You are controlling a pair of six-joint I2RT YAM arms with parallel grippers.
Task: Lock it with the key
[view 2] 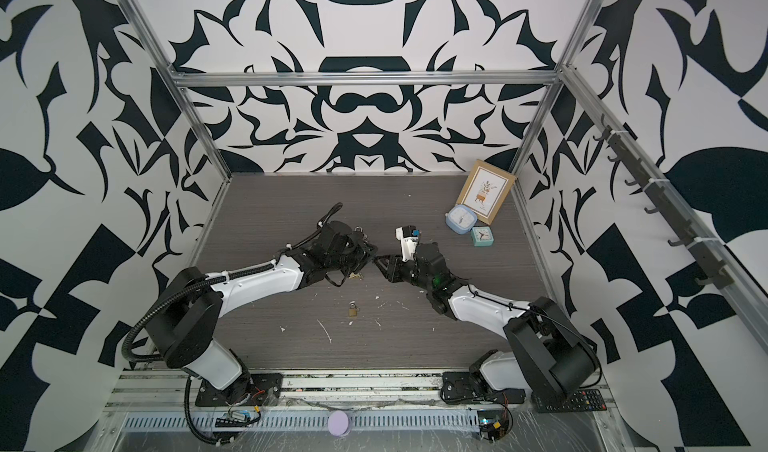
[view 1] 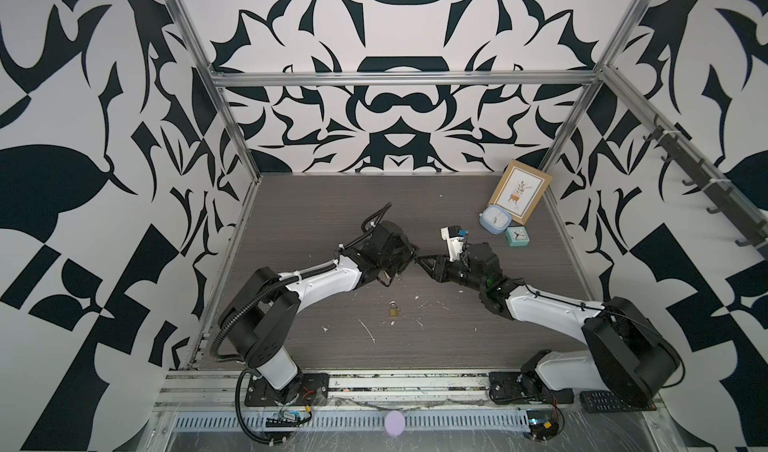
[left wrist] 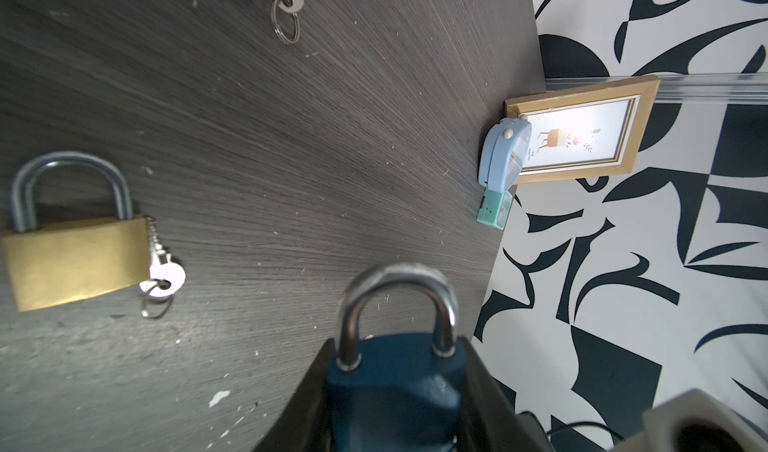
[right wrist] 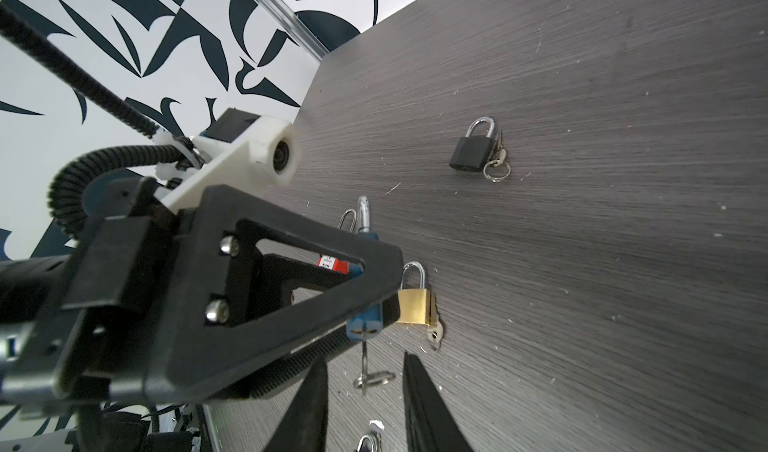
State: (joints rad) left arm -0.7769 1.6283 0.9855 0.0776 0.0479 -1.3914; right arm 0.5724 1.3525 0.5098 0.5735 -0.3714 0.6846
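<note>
The far half of the table (view 1: pixel 332 205) is mostly bare, with plenty of room to pass. The far right corner is crowded by a picture frame (view 1: pixel 519 190), a blue clock (view 1: pixel 493 220) and a teal clock (view 1: pixel 517 236). Mid-table, the left gripper (view 1: pixel 409 259) and right gripper (view 1: pixel 421 260) nearly touch, barring the way. A brass padlock (view 1: pixel 394 309) lies nearer.

There are five padlocks: one brass padlock (view 1: pixel 393 309) near the middle, a second brass padlock (left wrist: pixel 75 259), one black padlock (right wrist: pixel 473 153), one blue padlock (left wrist: pixel 395 387) and one red padlock (right wrist: pixel 332 264), which is mostly hidden. At the far right stand two clocks, a pale blue clock (view 1: pixel 493 219) and a teal clock (view 1: pixel 517 236), and one picture frame (view 1: pixel 520 190). One remote (view 2: pixel 577 400) lies at the near right.
</note>
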